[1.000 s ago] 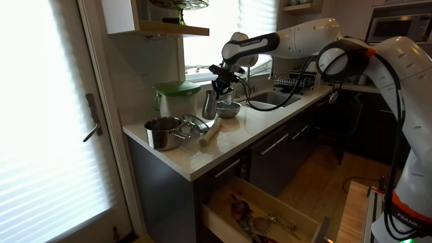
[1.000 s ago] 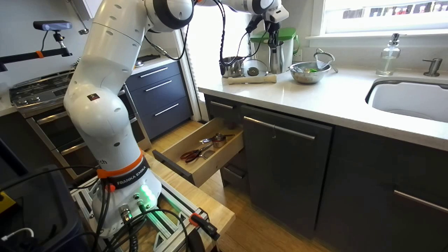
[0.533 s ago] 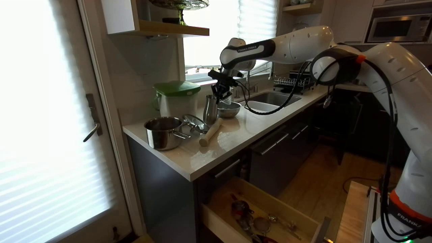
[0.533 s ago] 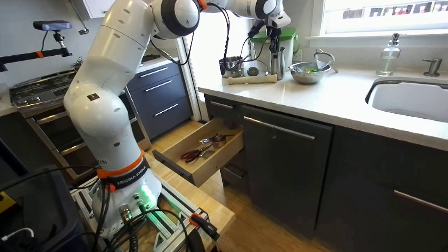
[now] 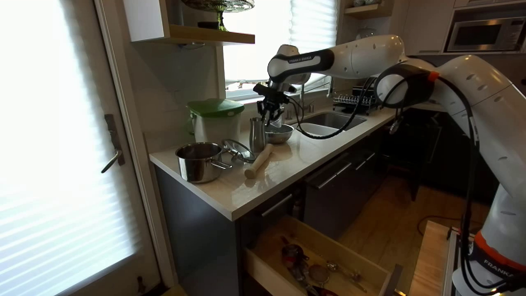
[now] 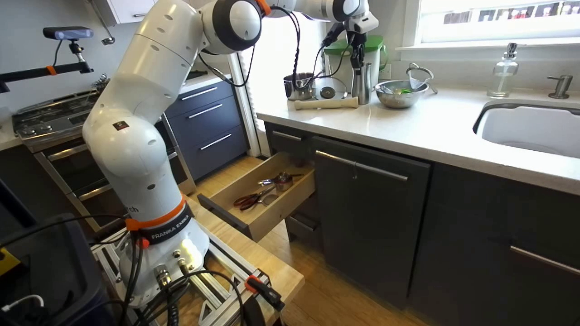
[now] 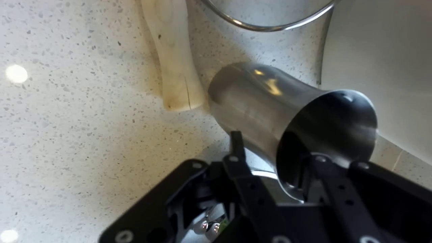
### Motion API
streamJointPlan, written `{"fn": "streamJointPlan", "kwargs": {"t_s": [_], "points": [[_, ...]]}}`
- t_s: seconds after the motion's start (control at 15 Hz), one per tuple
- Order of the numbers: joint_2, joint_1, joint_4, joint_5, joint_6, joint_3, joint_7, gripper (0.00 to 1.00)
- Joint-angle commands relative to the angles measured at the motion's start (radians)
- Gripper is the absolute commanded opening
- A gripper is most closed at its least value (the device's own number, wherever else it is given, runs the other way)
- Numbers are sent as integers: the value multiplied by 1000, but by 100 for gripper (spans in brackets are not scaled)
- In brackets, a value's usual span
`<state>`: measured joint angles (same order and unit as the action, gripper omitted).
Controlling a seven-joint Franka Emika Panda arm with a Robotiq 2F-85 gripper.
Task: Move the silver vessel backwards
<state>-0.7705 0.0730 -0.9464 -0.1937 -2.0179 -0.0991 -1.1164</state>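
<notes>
Silver vessel (image 7: 251, 101) stands upright on the long pale countertop (image 6: 421, 123), near the green-lidded bin (image 5: 218, 125), just beside the steel bowl (image 6: 398, 100), and look, the gripper (image 7: 266, 145) hangs unclenched at the vessel's mouth, black fingers (image 7: 237, 153) spread with the rim between them!

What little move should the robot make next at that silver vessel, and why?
Probably raise the gripper straight up: it looks open, the vessel stands upright on the counter, and one finger seems to dip inside, so moving sideways might tip the vessel.
</notes>
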Motion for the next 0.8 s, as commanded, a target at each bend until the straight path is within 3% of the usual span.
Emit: {"fn": "streamJointPlan", "kwargs": {"t_s": [0.0,0.27,0.73], "points": [[-27,-4,62,20,40,-17,-26,69],[34,-4,28,15,19,-26,-18,97],[257,-25,-144,46,92,0,212,100]]}}
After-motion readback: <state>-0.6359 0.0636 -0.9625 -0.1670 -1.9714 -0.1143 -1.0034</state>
